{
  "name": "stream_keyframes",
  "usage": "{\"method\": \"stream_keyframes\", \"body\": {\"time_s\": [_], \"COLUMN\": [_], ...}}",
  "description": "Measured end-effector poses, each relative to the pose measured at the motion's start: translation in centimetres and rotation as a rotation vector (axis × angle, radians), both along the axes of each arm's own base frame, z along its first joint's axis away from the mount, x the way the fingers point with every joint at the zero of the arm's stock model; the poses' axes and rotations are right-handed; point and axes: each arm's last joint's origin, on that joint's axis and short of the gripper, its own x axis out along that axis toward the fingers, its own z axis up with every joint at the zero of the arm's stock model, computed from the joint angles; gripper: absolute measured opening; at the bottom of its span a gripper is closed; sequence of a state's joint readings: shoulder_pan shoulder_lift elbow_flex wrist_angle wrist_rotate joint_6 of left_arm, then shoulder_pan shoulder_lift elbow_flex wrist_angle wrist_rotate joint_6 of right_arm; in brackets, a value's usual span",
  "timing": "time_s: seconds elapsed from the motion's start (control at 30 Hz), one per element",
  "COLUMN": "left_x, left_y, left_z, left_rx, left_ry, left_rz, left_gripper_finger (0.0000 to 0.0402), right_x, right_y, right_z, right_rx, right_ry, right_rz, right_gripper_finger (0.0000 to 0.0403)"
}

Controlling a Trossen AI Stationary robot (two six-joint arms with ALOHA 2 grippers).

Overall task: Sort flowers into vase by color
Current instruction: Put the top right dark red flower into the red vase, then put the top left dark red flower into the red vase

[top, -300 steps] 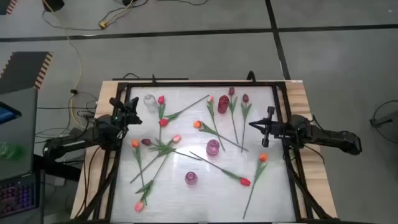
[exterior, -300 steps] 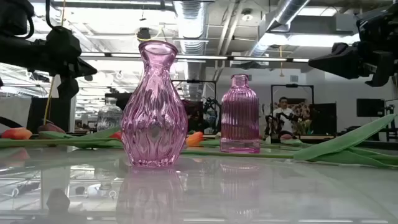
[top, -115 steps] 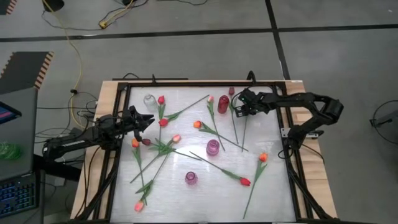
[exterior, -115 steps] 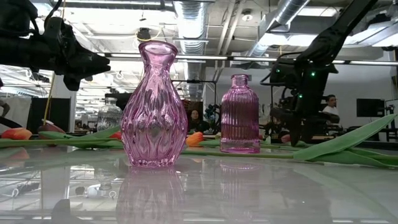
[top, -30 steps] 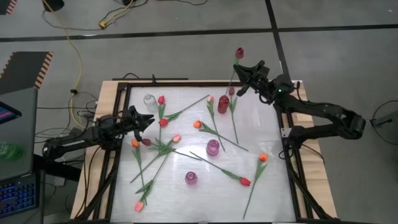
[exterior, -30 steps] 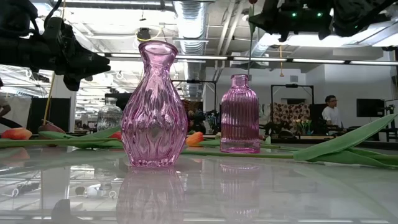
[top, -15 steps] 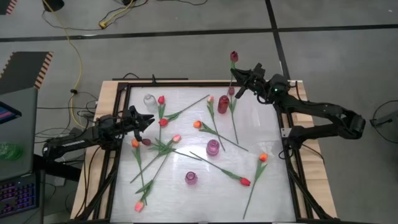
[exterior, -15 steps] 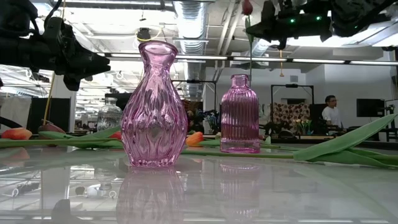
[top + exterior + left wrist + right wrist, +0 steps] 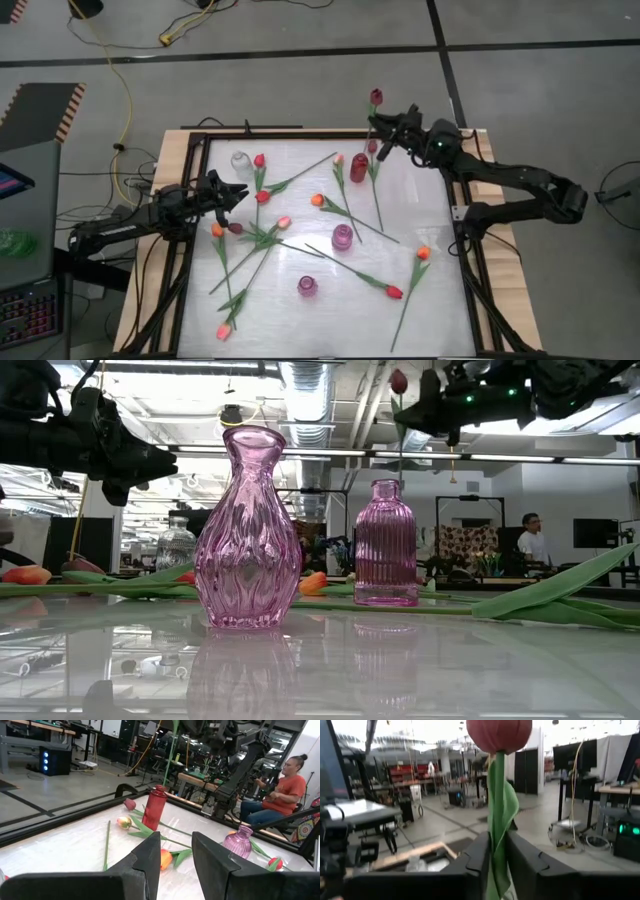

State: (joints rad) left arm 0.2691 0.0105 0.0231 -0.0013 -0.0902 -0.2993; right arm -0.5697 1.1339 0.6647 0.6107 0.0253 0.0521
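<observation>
**Maroon tulip held upright above the red vase at the far edge of the table**

A dark maroon tulip (image 9: 376, 97) is gripped by the right gripper (image 9: 388, 135) over the far edge of the table (image 9: 440, 300). In the right wrist view the two fingers (image 9: 479, 857) are seen clenched on the green stem and leaves together, with the head (image 9: 499, 732) standing above them. The long axis of the flower runs near vertical: in the low view the head (image 9: 398, 381) sits at the top and the thin stem hangs down toward the ribbed pink bottle (image 9: 385, 543), though that bottle stands nearer the camera and is not the one beneath it.

In the high view the red vase (image 9: 358, 167) stands just beside and slightly toward the table's middle from the gripper, so the hanging stem end appears to lie a little to the far side of the vase mouth. The coming move is judged to turn on this offset: the stem tip would have to be brought over the mouth and lowered along its own axis. Whether the tip is already in line with the opening cannot be told.

The left gripper (image 9: 232, 192) hovers at the table's left edge, well apart from the red vase, its fingers (image 9: 150, 860) released and empty. The remaining tulips lie scattered flat on the table, among them an orange one (image 9: 317, 200) near the middle. The right arm is clearly the nearer one.
</observation>
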Motion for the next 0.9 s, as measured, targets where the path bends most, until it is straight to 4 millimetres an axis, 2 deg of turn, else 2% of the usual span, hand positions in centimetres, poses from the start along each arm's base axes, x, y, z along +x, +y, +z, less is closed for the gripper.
{"method": "stream_keyframes", "body": {"time_s": [0.27, 0.43, 0.7, 0.9], "left_x": [0.0, 0.0, 0.0, 0.0], "left_y": [0.0, 0.0, 0.0, 0.0], "left_z": [0.0, 0.0, 0.0, 0.0], "left_rx": [0.000, 0.000, 0.000, 0.000], "left_ry": [0.000, 0.000, 0.000, 0.000], "left_rz": [0.000, 0.000, -0.001, 0.000], "left_gripper_finger": [0.0098, 0.0098, 0.0098, 0.0098], "right_x": [0.0, 0.3, 0.0, -0.9], "right_y": [-0.1, -0.2, -0.1, -0.3], "right_z": [-1.1, -0.5, 1.0, -0.2], "right_rx": [0.072, 0.157, 0.226, 0.372], "right_ry": [0.110, 0.244, 0.459, 0.541], "right_rz": [-0.003, -0.003, -0.006, -0.170], "right_gripper_finger": [0.0187, 0.0227, 0.0234, 0.0232]}}
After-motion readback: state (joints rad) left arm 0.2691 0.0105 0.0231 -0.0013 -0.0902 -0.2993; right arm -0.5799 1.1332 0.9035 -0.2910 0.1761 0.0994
